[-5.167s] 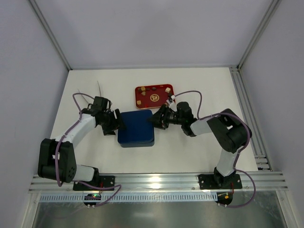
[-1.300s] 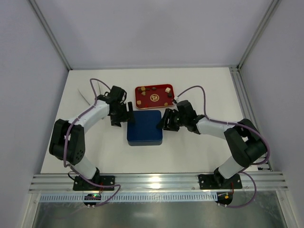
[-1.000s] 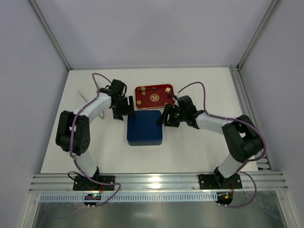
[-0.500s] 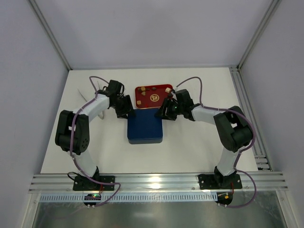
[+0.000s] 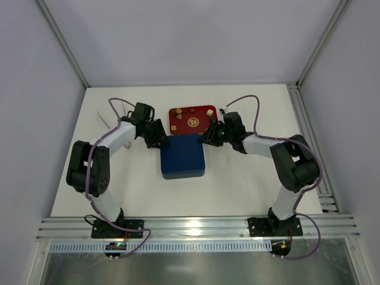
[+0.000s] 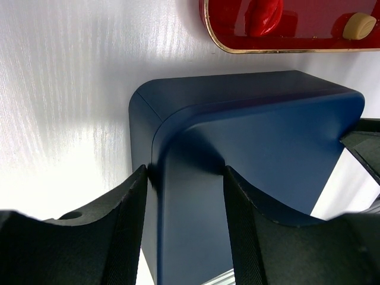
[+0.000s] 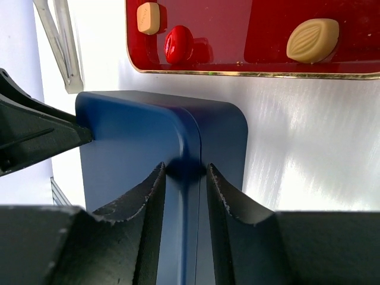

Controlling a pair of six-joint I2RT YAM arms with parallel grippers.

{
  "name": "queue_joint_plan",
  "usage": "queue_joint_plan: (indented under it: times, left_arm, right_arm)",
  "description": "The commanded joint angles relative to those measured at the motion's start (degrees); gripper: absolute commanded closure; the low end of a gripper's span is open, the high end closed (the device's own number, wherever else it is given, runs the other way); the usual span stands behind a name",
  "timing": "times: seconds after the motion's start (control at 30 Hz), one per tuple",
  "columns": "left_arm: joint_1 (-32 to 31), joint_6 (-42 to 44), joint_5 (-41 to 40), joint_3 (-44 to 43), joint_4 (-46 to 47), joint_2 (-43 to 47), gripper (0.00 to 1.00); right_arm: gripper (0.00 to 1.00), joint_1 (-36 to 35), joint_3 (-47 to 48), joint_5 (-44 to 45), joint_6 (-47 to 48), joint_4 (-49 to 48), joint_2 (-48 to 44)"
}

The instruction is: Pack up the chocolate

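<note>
The navy-blue lidded box lies in the middle of the table, just in front of the red tray. Several chocolate pieces in tan, cream and brown lie in the tray; a cream cube and a cream oval show in the right wrist view. My left gripper is shut on the box's far left corner. My right gripper is shut on its far right corner. The box's inside is hidden under the lid.
A clear plastic strip lies at the far left of the table and shows in the right wrist view. A metal rail runs along the right edge. A glossy red lump sits in the tray.
The blue box has moved right and a little toward the red tray, with both grippers on its far corners. Both arms have stretched further out.
</note>
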State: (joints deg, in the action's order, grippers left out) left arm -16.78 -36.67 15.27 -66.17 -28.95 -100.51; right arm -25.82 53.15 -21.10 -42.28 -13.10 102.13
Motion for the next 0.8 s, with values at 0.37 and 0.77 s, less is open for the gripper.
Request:
queue_joint_plan:
  times: [0.37,0.77]
  left_arm:
    - [-0.81,10.56,-10.35,-6.59,-18.07,5.84,0.28]
    - [0.25,13.9,-5.95,-12.41,-20.53,20.52,0.2]
  right_arm:
    - [0.38,-1.78,4.06,4.49,5.54,18.28,-10.71]
    - [0.01,-1.07,8.38,8.79,9.5,25.22,-28.27]
